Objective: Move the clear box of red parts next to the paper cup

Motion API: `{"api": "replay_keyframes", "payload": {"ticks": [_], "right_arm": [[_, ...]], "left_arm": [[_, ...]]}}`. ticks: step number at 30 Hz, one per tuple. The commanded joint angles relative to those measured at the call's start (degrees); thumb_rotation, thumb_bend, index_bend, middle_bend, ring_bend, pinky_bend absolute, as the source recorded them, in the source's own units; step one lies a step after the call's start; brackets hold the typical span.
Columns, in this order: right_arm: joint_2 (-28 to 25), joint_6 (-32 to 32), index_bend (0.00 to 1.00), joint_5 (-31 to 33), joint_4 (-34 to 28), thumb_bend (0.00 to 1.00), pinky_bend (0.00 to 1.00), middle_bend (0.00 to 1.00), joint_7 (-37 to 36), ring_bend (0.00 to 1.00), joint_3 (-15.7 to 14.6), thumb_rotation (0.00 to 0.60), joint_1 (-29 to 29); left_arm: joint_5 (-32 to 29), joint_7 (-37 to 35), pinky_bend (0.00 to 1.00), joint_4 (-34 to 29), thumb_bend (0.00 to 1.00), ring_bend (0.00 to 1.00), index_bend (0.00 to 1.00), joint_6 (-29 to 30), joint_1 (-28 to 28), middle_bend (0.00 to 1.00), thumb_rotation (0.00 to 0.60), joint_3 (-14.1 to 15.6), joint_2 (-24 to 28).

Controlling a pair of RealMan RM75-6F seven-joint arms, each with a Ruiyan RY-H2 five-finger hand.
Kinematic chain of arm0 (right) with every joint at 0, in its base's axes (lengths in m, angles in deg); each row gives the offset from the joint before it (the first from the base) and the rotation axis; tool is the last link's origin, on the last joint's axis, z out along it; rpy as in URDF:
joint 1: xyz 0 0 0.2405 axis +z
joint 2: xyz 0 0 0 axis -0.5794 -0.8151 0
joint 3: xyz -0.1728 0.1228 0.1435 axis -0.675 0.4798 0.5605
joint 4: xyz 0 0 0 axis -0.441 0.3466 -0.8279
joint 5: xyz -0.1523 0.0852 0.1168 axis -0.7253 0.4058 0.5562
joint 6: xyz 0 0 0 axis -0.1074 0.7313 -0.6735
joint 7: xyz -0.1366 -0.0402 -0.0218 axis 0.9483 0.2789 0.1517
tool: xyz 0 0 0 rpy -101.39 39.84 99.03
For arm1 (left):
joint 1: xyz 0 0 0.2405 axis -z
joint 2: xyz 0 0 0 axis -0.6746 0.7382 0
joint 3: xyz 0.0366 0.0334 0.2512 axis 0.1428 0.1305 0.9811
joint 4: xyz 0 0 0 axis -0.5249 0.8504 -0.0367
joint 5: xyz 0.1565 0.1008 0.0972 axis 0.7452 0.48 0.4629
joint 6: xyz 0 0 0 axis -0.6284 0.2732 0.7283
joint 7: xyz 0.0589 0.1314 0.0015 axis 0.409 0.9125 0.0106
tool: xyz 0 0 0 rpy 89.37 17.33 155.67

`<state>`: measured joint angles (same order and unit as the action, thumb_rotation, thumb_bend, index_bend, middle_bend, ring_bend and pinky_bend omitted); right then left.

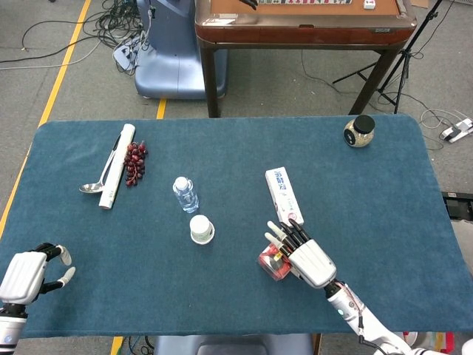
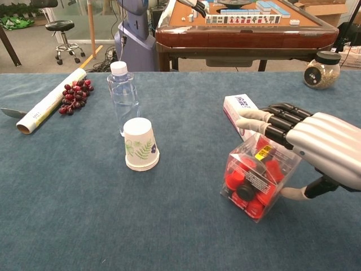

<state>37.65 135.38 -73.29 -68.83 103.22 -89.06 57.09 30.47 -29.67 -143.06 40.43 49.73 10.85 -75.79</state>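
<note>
Clear plastic box of red parts [image 2: 252, 182] tilted on blue-carpeted worktop [image 2: 84, 214], well right of upside-down white paper cup with leaf print [image 2: 140, 144]. Right hand [image 2: 307, 148] grips box: fingers [image 2: 265, 121] draped over top, thumb under lower right side. White toothpaste carton [image 2: 238, 110] just behind box, farther from cup. Clear water bottle [image 2: 123, 96] just behind cup. Left hand [image 1: 29, 274] far left of cup, near worktop front edge, fingers curled, holding nothing.
</note>
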Motion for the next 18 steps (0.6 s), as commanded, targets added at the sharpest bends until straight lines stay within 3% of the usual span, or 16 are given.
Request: {"api": "replay_keyframes", "payload": {"ticks": [1,18], "right_arm": [[1.5,0.0,0.0,0.1,1.1,0.0,0.0,0.0,-0.3,0.0,0.4,0.6,0.8],[7.0,-2.0,0.0,3.4,3.7,0.0,0.0,0.0,0.4,0.0,3.5,0.6,5.0]], "left_arm": [[-0.2,-0.1,0.58,0.1,0.3,0.43,0.6,-0.1,0.0,0.56,0.6,-0.1,0.0],[-1.3,-2.3,0.58,0.5,0.3,0.43,0.6,-0.6,0.0,0.56,0.6,-0.5,0.6]]}}
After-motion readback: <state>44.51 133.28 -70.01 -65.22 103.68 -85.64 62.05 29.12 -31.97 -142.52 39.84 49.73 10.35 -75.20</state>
